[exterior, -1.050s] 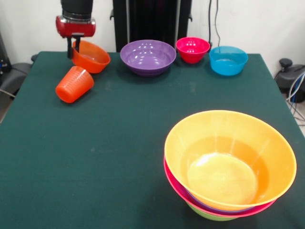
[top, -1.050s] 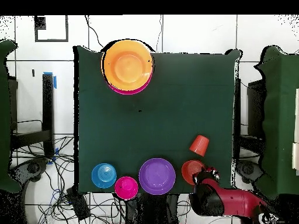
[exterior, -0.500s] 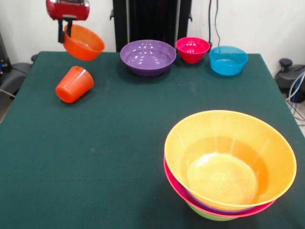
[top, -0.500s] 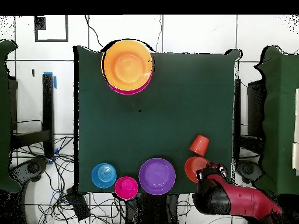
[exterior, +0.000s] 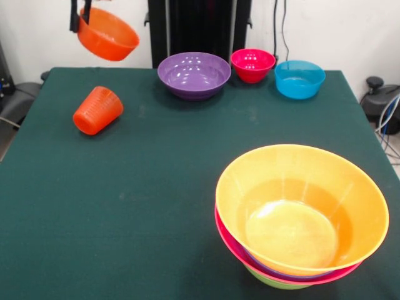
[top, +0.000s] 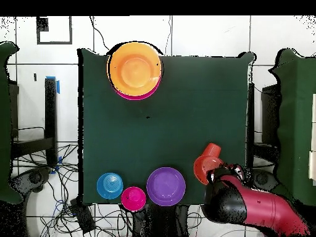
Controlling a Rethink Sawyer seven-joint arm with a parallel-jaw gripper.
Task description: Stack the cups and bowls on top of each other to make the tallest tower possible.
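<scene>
While overhead the arm (top: 250, 210) hides them, the front view shows jaws pinching the small orange bowl (exterior: 107, 34) aloft.

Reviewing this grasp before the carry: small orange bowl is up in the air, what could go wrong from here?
1. The gripper pinches the small orange bowl by one rim edge only, and the bowl hangs tilted; it may swing or slip out during the carry.
2. The tower sits at the opposite table corner, near the edge, so the carry is long; a hard placement could push it off.
3. The cup lies on its side close below the bowl; a drop may set it rolling.
</scene>
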